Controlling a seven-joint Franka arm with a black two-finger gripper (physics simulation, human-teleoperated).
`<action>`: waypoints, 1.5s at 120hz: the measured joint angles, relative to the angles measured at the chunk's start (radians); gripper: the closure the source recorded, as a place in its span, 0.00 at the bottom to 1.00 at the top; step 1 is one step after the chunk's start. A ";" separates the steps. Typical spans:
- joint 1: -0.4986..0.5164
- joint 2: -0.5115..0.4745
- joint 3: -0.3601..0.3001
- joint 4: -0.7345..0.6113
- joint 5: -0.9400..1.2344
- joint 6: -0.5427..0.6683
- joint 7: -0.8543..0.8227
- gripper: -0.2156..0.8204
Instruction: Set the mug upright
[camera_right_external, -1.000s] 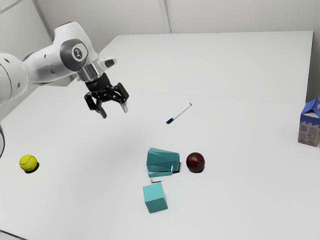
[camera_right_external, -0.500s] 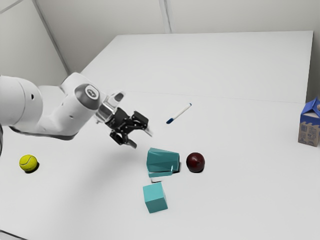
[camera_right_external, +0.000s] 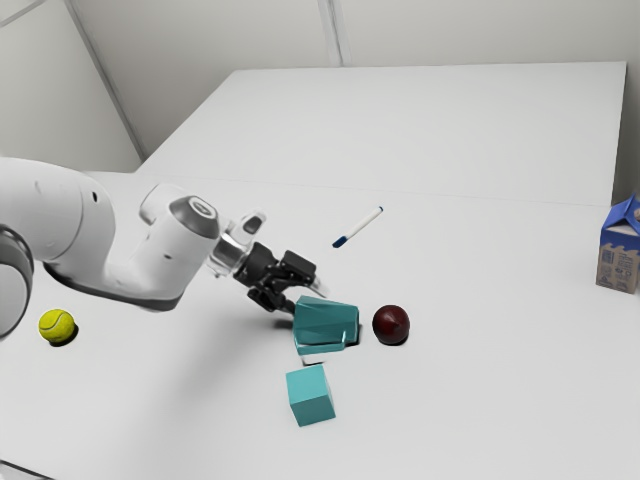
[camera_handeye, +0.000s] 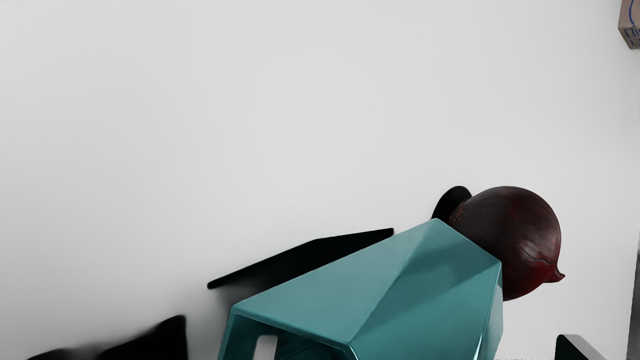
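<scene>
The teal mug (camera_right_external: 326, 325) lies on its side, its handle (camera_right_external: 322, 350) on the side toward the teal cube. In the exterior view my gripper (camera_right_external: 306, 299) is at the mug's left end, low over the table and tilted. In the wrist view the mug (camera_handeye: 400, 280) has its dark opening on the side near my hand. The fingers of the gripper (camera_handeye: 417, 347) stand apart, open, one tip in front of or inside the opening, the other past the mug's side. Whether either touches the mug, I cannot tell.
A dark red onion (camera_right_external: 391, 324) sits close to the mug's base end. The teal cube (camera_right_external: 310, 395) is near the handle. A marker (camera_right_external: 358, 227), a tennis ball (camera_right_external: 57, 325) and a blue-topped carton (camera_right_external: 620, 246) are farther off.
My gripper has come down and toward the exterior view's right, from high above the table to the mug, tilting as it came. The mug and other objects have stayed put.
</scene>
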 joint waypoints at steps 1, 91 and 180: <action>0.000 0.000 0.000 0.000 -0.002 -0.001 0.005 0.21; -0.008 0.009 -0.018 -0.036 -0.127 -0.044 0.275 0.40; -0.003 -0.161 -0.032 -0.067 0.022 0.027 0.326 0.93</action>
